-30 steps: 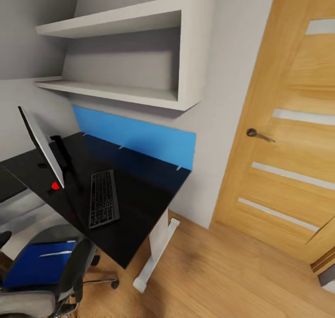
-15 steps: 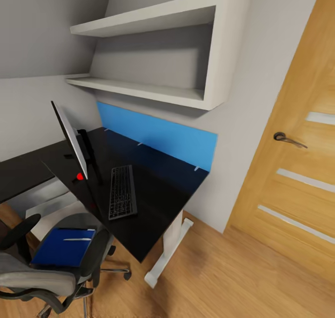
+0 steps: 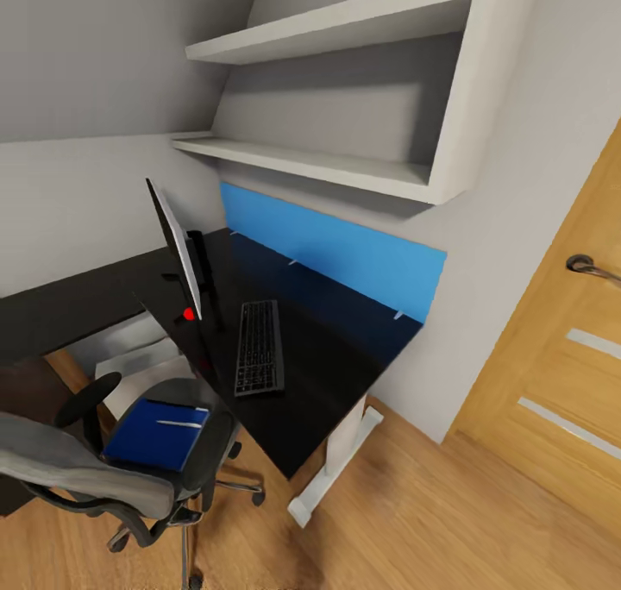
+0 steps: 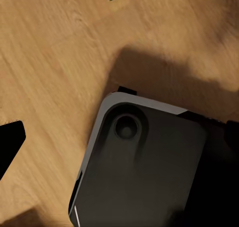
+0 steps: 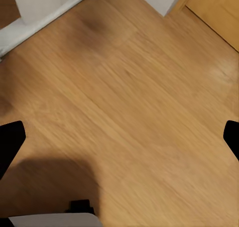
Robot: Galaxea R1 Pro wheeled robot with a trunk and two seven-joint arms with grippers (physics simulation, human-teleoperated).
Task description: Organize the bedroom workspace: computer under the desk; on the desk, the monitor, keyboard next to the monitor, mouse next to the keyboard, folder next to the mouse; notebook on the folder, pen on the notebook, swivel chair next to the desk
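The black desk (image 3: 332,374) stands against the wall, with the monitor (image 3: 177,254) on it seen edge-on. The dark keyboard (image 3: 259,348) lies beside the monitor, and a small red object (image 3: 188,315) sits at the monitor's foot. The grey swivel chair (image 3: 95,473) stands at the desk's near corner. On its seat lies a flat blue folder (image 3: 155,435) with a white pen (image 3: 183,423) on top; I cannot tell the notebook apart from it. My left gripper (image 4: 119,140) and right gripper (image 5: 119,140) both hang open over the wooden floor, holding nothing.
White shelves (image 3: 345,176) overhang the desk, and a blue panel (image 3: 336,258) lines its back. A pale box (image 3: 138,370) sits under the desk. A wooden door (image 3: 561,348) is at the right. My own dark base (image 4: 144,172) lies below the left gripper.
The whole head picture has shifted to the right, so the camera has turned left. The chair shows more fully, the door less. Nothing on the desk or chair has moved.
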